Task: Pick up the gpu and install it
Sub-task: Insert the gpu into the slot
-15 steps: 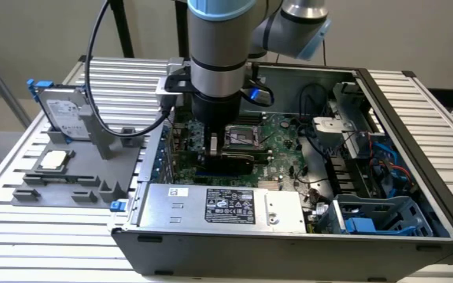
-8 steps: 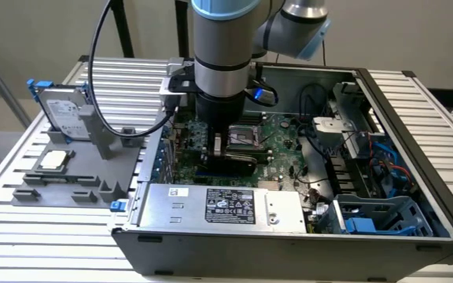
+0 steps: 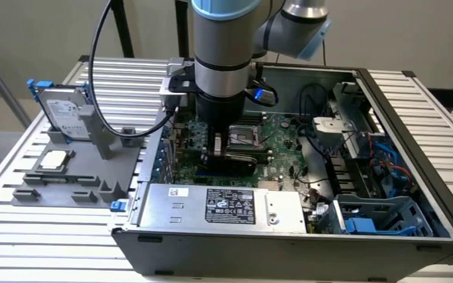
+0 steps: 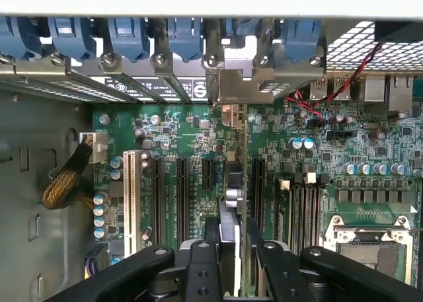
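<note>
Exterior view: the arm comes down from the top centre of the frame into an open computer case [image 3: 415,118], and its gripper [image 3: 228,154] sits low over the green motherboard [image 3: 282,132], closed on the gpu [image 3: 235,159], which shows as a dark card standing on edge just under the wrist. A power supply [image 3: 219,206] with a black label lies along the lower centre of the frame, and a blue drive cage [image 3: 380,218] sits at the lower right. On the slatted table at the left, a grey fixture tray [image 3: 69,183] carries a hard drive [image 3: 68,115] standing upright with blue rails and a small square processor chip [image 3: 55,159] lying flat.

Wrist view: the two black fingers [image 4: 198,269] of the gripper [image 4: 232,262] rise from the bottom centre, narrowed around the gpu [image 4: 236,183]. The card is seen edge-on, running up the middle of the frame among the black expansion slots [image 4: 182,189]. Its silvery bracket [image 4: 238,84] reaches the row of blue slot clips [image 4: 132,37] along the case's rear wall near the top. A processor socket [image 4: 370,242] lies at the lower right, and a braided yellow cable [image 4: 66,180] crosses the left side.
</note>
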`<state>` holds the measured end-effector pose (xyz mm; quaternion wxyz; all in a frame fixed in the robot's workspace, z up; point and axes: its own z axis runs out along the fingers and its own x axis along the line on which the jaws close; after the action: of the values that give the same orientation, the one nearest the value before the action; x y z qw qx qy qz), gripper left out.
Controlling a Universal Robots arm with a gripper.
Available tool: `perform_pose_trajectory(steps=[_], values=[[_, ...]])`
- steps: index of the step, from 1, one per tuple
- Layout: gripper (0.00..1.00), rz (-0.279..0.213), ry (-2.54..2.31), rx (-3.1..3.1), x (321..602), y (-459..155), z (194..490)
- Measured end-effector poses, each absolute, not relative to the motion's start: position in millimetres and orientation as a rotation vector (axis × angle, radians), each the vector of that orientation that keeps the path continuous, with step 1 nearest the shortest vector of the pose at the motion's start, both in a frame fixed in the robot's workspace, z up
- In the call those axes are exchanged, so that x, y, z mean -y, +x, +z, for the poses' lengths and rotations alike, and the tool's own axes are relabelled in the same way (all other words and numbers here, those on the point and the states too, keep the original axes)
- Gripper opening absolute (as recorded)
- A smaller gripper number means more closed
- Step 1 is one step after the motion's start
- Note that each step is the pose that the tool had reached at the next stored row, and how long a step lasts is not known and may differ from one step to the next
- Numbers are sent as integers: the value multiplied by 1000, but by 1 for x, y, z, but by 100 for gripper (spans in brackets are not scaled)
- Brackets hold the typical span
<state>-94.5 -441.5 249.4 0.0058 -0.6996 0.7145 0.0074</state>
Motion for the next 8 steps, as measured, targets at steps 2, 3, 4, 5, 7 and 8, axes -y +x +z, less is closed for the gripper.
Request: perform_pose_trajectory(steps=[2, 3, 4, 5, 7, 8], values=[[100, 24, -2191, -2238, 442, -95, 250], [100, 23, -2192, -2240, 442, -95, 250], [100, 23, -2192, -2240, 442, -95, 250], [100, 23, -2192, -2240, 442, -95, 250], [100, 23, -2192, -2240, 442, -95, 250], [100, 23, -2192, -2240, 442, -95, 250]])
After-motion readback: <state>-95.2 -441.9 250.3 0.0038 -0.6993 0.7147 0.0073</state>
